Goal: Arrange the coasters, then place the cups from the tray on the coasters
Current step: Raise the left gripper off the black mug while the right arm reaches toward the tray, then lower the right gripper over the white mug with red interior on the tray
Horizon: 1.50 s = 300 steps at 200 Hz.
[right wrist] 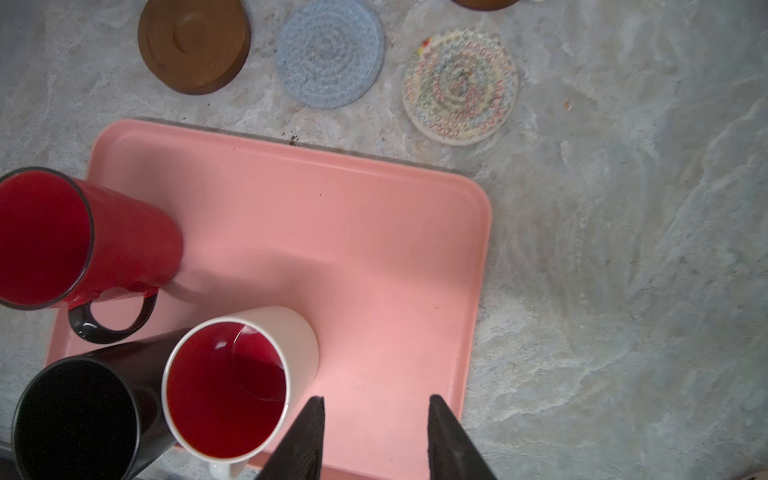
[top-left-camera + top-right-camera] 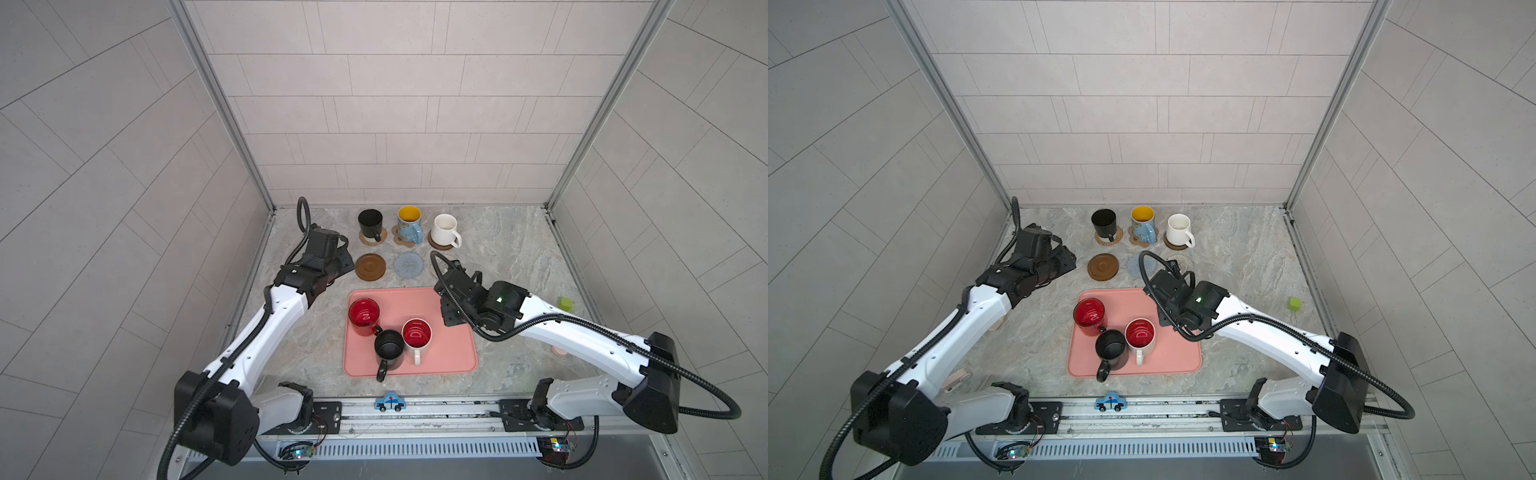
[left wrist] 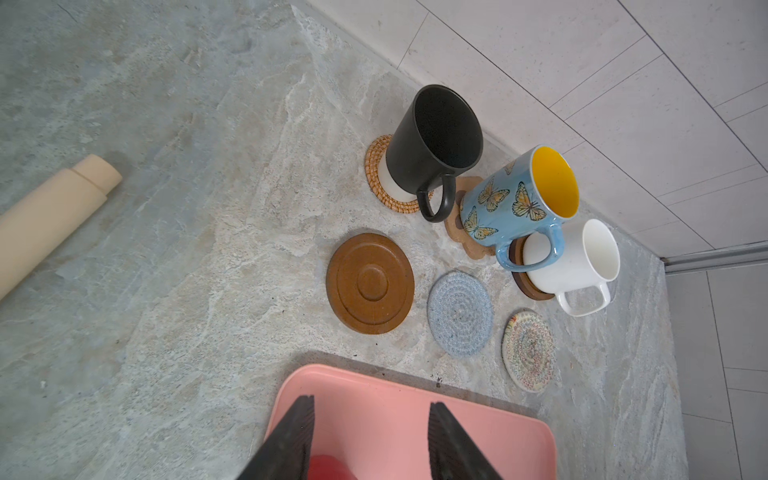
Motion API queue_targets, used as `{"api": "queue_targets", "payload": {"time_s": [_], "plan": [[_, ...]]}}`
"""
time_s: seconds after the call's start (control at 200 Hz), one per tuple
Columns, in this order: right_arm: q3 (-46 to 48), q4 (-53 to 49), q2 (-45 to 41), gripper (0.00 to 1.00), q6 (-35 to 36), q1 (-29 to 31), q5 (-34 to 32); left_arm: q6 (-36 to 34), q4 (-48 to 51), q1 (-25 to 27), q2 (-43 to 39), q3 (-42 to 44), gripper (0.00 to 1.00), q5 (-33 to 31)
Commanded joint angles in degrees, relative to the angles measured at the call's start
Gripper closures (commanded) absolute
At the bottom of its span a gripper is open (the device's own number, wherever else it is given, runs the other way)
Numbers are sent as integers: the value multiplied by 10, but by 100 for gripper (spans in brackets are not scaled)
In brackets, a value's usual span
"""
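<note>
In both top views the salmon-pink rectangular tray [image 2: 453, 353] lies on the grey marbled tabletop [image 2: 498, 257], in the lower middle of the frame. Three mugs stand on its left half: a glossy red mug [image 2: 364, 316], a black mug [image 2: 388, 349] and, just beside it, a white mug with red inside [image 2: 416, 334].

My right end effector [image 1: 376, 401] hangs over the tray's bare right part, fingers apart with nothing between them. My left end effector [image 3: 370, 405] is likewise spread and empty, and the tray's corner shows between its fingers.

Above the tray three coasters lie bare in a row: a dark brown wooden round coaster [image 2: 370, 267], a grey-blue crochet coaster [image 2: 408, 266] and a cream crochet coaster [image 1: 459, 85].

Higher up, by the wall:
- A second black mug [image 2: 370, 222] stands on a woven rattan round coaster [image 2: 365, 240].
- A blue butterfly mug with yellow inside [image 2: 409, 224] stands on a tan paw-shaped coaster [image 2: 399, 240].
- A cream-white mug [image 2: 444, 228] stands on a second dark wooden coaster [image 2: 436, 245].
</note>
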<state>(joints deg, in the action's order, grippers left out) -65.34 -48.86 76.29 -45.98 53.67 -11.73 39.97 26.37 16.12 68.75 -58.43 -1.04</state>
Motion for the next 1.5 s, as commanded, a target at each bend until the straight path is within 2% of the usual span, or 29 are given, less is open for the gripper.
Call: {"api": "queue_targets", "payload": {"time_s": [0.0, 0.25, 0.505, 0.831, 1.081, 1.496], "plan": [[-1, -20, 15, 56, -73, 37, -18, -4, 10, -5, -31, 20, 48, -4], [-15, -23, 54, 57, -111, 104, -24, 13, 1, -10, -58, 54, 48, -1], [-33, -33, 81, 57, -116, 120, -9, 46, -6, -11, -78, 77, 47, -2], [-45, -23, 124, 57, -116, 139, 13, 49, 14, -12, -105, 89, 47, -8], [-74, -51, 147, 57, -119, 166, 17, 54, 18, -13, -117, 99, 47, -13], [-53, -40, 168, 56, -154, 199, 36, 55, 20, -14, -127, 109, 47, -14]]}}
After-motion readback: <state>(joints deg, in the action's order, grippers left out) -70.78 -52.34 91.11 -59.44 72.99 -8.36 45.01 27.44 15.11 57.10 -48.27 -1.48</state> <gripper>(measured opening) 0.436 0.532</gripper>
